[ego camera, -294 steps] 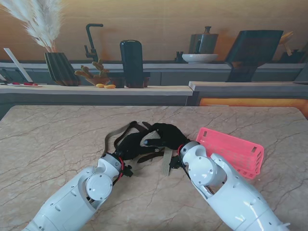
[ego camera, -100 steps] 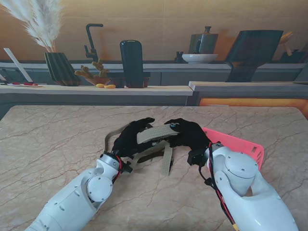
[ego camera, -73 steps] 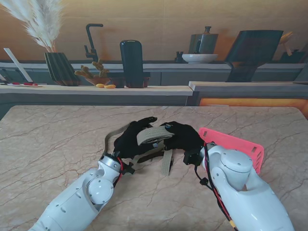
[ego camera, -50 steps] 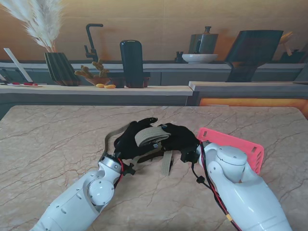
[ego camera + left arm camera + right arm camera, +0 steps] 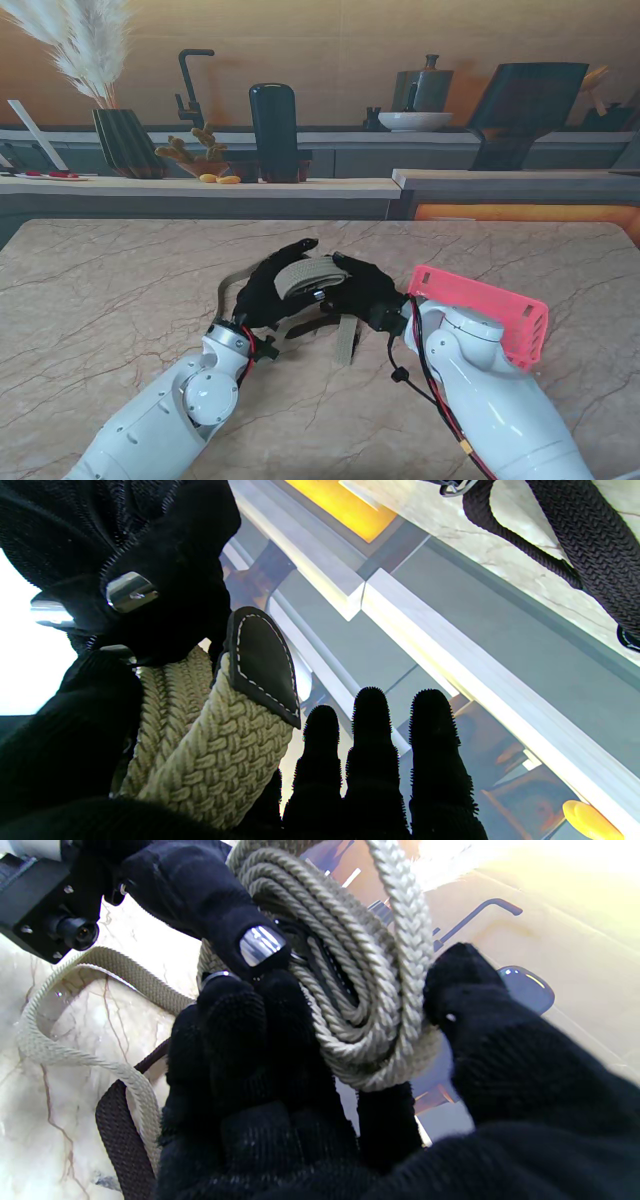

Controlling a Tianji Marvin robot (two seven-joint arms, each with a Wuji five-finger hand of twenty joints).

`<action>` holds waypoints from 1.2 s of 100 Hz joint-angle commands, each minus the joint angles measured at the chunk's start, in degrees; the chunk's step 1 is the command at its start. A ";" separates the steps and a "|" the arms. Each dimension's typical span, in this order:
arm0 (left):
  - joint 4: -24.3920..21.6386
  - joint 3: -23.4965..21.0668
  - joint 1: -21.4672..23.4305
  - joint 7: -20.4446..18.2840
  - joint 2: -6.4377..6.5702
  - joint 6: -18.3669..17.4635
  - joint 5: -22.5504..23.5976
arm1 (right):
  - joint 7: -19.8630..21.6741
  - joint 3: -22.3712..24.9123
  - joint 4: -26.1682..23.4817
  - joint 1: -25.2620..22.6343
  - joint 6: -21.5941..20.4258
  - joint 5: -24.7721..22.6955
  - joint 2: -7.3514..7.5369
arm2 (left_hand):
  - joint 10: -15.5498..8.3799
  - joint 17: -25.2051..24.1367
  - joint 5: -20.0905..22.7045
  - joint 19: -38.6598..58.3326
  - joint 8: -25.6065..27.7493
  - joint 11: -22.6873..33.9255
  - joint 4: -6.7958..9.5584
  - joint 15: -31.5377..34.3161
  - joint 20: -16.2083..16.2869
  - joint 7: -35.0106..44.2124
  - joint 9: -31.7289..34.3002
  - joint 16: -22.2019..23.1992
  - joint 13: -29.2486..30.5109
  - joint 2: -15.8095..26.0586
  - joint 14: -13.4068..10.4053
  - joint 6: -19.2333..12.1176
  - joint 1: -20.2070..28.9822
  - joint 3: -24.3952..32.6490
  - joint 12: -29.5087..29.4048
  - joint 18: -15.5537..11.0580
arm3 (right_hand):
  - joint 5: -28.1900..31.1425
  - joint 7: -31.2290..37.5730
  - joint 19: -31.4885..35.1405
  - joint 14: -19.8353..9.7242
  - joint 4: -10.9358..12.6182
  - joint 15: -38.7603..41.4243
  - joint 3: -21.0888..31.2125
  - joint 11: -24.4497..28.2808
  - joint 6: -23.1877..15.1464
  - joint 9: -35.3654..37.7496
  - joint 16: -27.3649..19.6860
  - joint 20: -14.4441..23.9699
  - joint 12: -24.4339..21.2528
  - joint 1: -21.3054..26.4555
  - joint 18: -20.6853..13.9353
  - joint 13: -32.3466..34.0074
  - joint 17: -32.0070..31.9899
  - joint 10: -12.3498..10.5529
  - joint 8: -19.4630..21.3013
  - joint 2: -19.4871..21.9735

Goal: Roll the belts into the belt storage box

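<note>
A beige braided belt (image 5: 305, 274) is partly wound into a coil held off the table between my two black-gloved hands. My left hand (image 5: 268, 290) presses the coil from the left, and its wrist view shows the belt's dark leather tip (image 5: 262, 667) against the braided belt (image 5: 215, 760). My right hand (image 5: 360, 288) is shut on the coil (image 5: 345, 990) from the right, thumb and fingers (image 5: 240, 1040) pinching it. The loose belt tail (image 5: 346, 342) hangs down to the table. The pink belt storage box (image 5: 495, 310) stands behind my right forearm.
A dark brown strap (image 5: 120, 1130) lies on the marble table (image 5: 110, 290) under the hands, near the beige tail. A black braided strap (image 5: 585, 540) also lies on the table in the left wrist view. Behind the table runs a counter with a vase (image 5: 128, 142).
The belt has been lifted higher, still held between my hands. Both hands have risen, with only a little sideways movement.
</note>
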 commanded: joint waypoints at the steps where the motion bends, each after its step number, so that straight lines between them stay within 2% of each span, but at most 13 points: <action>1: 0.26 0.20 -0.36 -0.19 -0.69 0.55 0.21 | 0.00 -0.06 -1.75 -1.23 -0.75 -0.50 -0.42 | -1.41 0.14 -1.98 1.11 -0.35 1.16 0.99 0.75 -0.45 -1.70 -0.03 -1.00 -0.14 4.33 -1.82 0.53 2.47 0.76 -0.91 -2.49 | 6.32 11.83 2.51 -5.81 3.00 0.98 6.81 -0.61 -2.68 0.28 0.87 2.34 -0.24 9.45 -3.61 -0.09 0.26 -2.33 2.83 7.95; 21: 1.15 0.48 -1.09 -0.16 -0.61 1.76 0.66 | 0.72 1.02 -3.25 -2.65 -2.58 -1.51 0.14 | -0.83 -0.09 -1.88 0.96 -0.08 0.96 1.14 0.57 -0.57 -1.16 -0.30 -1.41 -0.52 3.25 -1.63 0.35 1.40 -0.17 -1.08 -2.15 | 6.28 11.84 2.42 -5.89 3.05 0.93 6.69 -0.65 -2.93 0.30 0.91 2.50 -0.28 9.49 -3.62 -0.12 0.27 -2.45 3.17 8.00; 25: 1.34 0.58 -1.25 -0.33 -0.59 2.03 0.65 | 0.91 1.08 -3.45 -2.81 -2.98 -1.77 0.24 | -0.67 -0.12 -1.89 0.90 1.57 0.87 1.28 0.56 -0.64 1.75 -0.30 -1.58 -0.57 3.08 -1.50 0.23 1.12 -0.10 -1.13 -2.10 | 6.29 11.83 2.41 -5.92 3.06 0.91 6.68 -0.67 -2.93 0.26 0.91 2.53 -0.29 9.50 -3.63 -0.15 0.27 -2.47 3.20 7.99; 47: 2.71 1.12 -2.07 -1.25 -0.79 2.59 -0.55 | 1.67 1.23 -3.96 -3.24 -3.91 -2.09 0.50 | -0.84 -0.19 -2.05 0.64 2.40 0.63 1.17 0.37 -0.81 4.99 -0.14 -1.74 -0.56 3.49 -1.57 -0.12 0.08 -0.06 -1.18 -2.02 | 6.27 11.77 2.15 -6.03 3.05 0.79 6.51 -0.80 -3.15 0.23 0.91 2.59 -0.35 9.43 -3.72 -0.19 0.25 -2.73 3.38 8.10; 61: 1.91 0.88 -1.35 -1.45 -1.25 1.11 -2.53 | 1.84 0.36 -2.58 -2.11 -3.19 -3.38 0.40 | -2.81 0.54 -1.96 1.03 3.48 0.99 0.60 0.46 -0.72 8.57 1.64 -1.83 0.71 7.40 -2.71 -1.21 1.27 -1.19 -1.12 -2.77 | 6.10 11.71 1.84 -6.19 3.07 0.62 6.36 -0.85 -3.10 0.19 0.88 2.56 -0.36 9.43 -3.82 -0.27 0.24 -2.83 3.46 8.26; 80: -0.92 -0.23 0.78 0.06 -1.34 -1.73 -2.10 | -0.77 -1.12 0.25 0.30 -1.07 -5.51 -0.42 | -3.69 2.11 -0.84 1.87 3.86 1.98 0.61 0.90 -0.47 10.57 4.53 -2.26 2.82 8.87 -3.44 -0.95 2.50 -0.73 -1.23 -4.12 | 5.86 11.62 1.66 -6.27 3.06 0.47 6.08 -0.77 -3.04 -0.07 0.86 2.59 -0.34 9.38 -3.81 -0.37 0.21 -2.89 3.51 8.53; 90: -1.90 -0.56 1.48 0.42 -1.34 -2.70 -1.92 | -2.34 -1.85 1.63 1.53 0.31 -5.90 -0.99 | -2.76 2.89 -0.65 2.19 3.87 2.21 0.61 1.22 -0.42 11.39 5.11 -2.96 3.72 7.68 -3.38 -0.75 2.52 0.17 -1.51 -4.64 | 5.75 11.58 1.53 -6.21 3.11 0.41 5.93 -0.74 -3.01 -0.25 0.85 2.60 -0.39 9.47 -3.76 -0.54 0.17 -2.86 3.53 8.57; 101: -2.10 -0.55 1.63 0.47 -1.42 -3.25 -2.05 | -2.96 -2.99 3.02 2.81 1.17 -6.43 -1.41 | -1.87 3.87 -0.92 1.41 2.80 2.67 0.01 2.46 -1.13 11.99 4.99 -5.17 3.70 4.07 -3.07 -0.15 -1.24 6.64 -1.79 -5.84 | 5.64 11.63 1.42 -6.16 3.14 0.43 5.86 -0.69 -2.88 -0.32 0.83 2.60 -0.45 9.52 -3.77 -0.59 0.12 -2.75 3.56 8.57; 120: -1.42 -0.10 1.14 1.33 -1.56 -3.56 -1.32 | -1.77 -5.96 4.66 4.62 2.44 -6.60 -1.79 | -1.32 5.18 -2.18 0.19 2.54 3.14 -0.36 2.94 -1.96 12.13 4.01 -5.88 3.31 0.83 -2.88 0.83 -2.19 9.58 -1.51 -7.73 | 5.56 11.70 1.31 -6.07 3.19 0.37 5.88 -0.65 -2.65 -0.44 0.74 2.57 -0.62 9.60 -3.69 -0.68 0.08 -2.73 3.43 8.63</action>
